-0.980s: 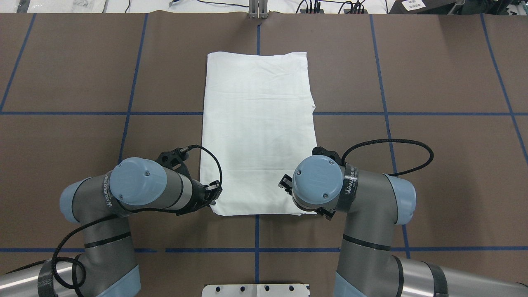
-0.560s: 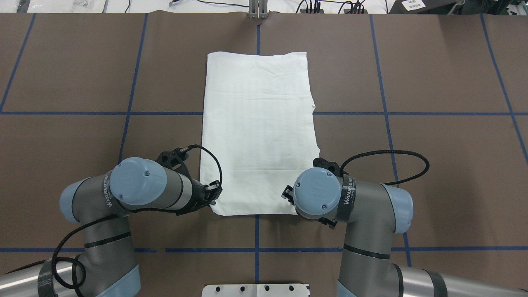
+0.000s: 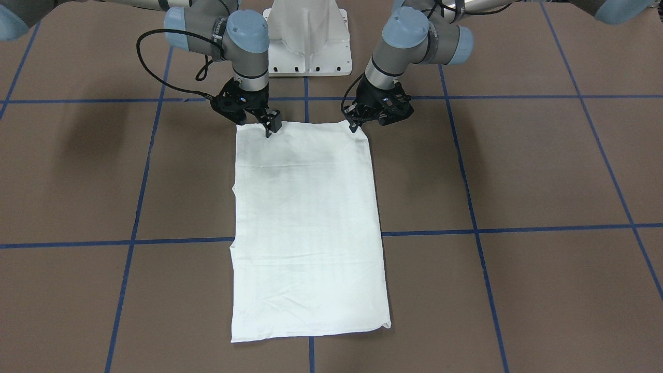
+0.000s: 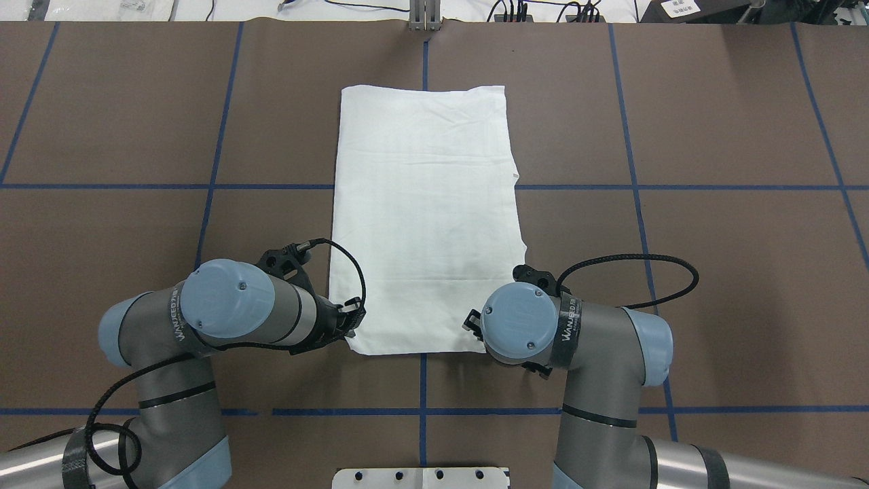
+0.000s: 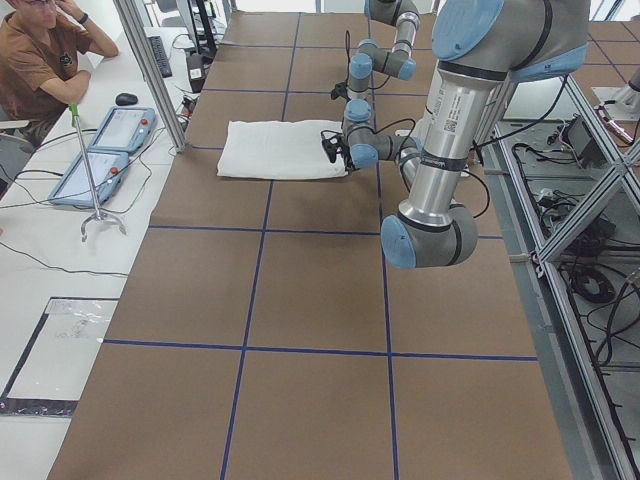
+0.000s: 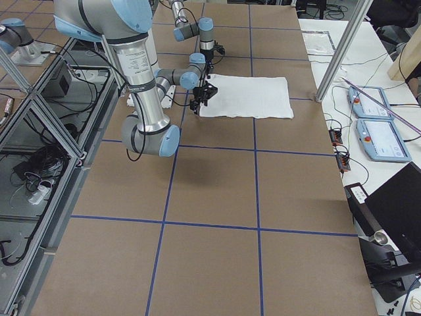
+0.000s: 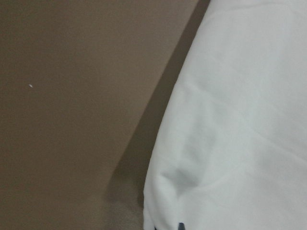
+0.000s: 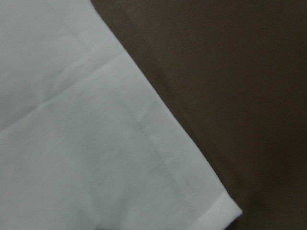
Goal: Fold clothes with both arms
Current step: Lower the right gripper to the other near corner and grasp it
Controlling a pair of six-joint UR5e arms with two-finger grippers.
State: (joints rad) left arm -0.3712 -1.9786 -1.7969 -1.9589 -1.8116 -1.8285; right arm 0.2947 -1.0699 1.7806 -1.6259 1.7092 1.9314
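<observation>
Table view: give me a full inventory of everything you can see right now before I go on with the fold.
shirt: one, white, folded into a long rectangle, flat at the table's middle.
table: one, brown, blue tape grid.
pedestal base: one, white, between the arms.
side bench: one, white, beyond the table's far edge.
control tablets: two, blue-grey, on the bench.
mouse: one, black, on the bench.
person: one, brown top, at the bench.
left arm, right arm: silver-grey, light-blue caps.
left gripper: black, at the shirt's near left corner.
right gripper: black, by its near right corner.
</observation>
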